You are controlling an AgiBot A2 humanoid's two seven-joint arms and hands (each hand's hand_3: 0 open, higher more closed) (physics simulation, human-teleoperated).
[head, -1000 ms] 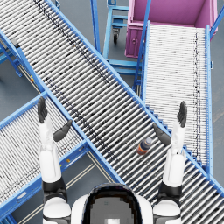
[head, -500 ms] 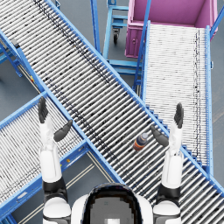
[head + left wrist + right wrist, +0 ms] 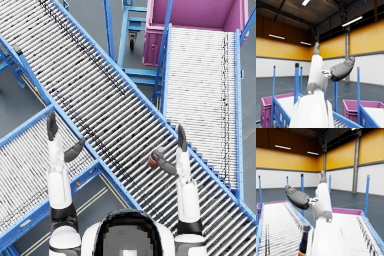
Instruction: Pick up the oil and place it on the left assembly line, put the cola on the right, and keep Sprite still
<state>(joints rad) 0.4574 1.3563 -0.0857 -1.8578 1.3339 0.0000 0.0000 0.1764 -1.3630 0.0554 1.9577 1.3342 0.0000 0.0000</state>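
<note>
A small dark bottle (image 3: 154,159) with an orange label stands on the middle diagonal roller conveyor (image 3: 95,95); I cannot tell from its look whether it is oil or cola. My right hand (image 3: 178,150) is just right of it, fingers spread and pointing away, thumb next to the bottle, holding nothing. The right wrist view shows the same bottle (image 3: 304,239) close beside the forearm, below that hand (image 3: 309,199). My left hand (image 3: 54,134) hovers open at the edge where the left conveyor (image 3: 20,170) meets the middle one, also seen raised and empty as the left hand (image 3: 331,70).
The right conveyor (image 3: 200,100) runs away from me to a pink bin (image 3: 200,15). Blue rails (image 3: 150,107) border every belt, and blue posts (image 3: 296,85) stand near more pink bins. Grey floor shows in the gaps between the lines.
My right hand has moved left, closing in on the bottle. The bottle has crept slightly up and left along the middle belt. The left arm has barely moved.
</note>
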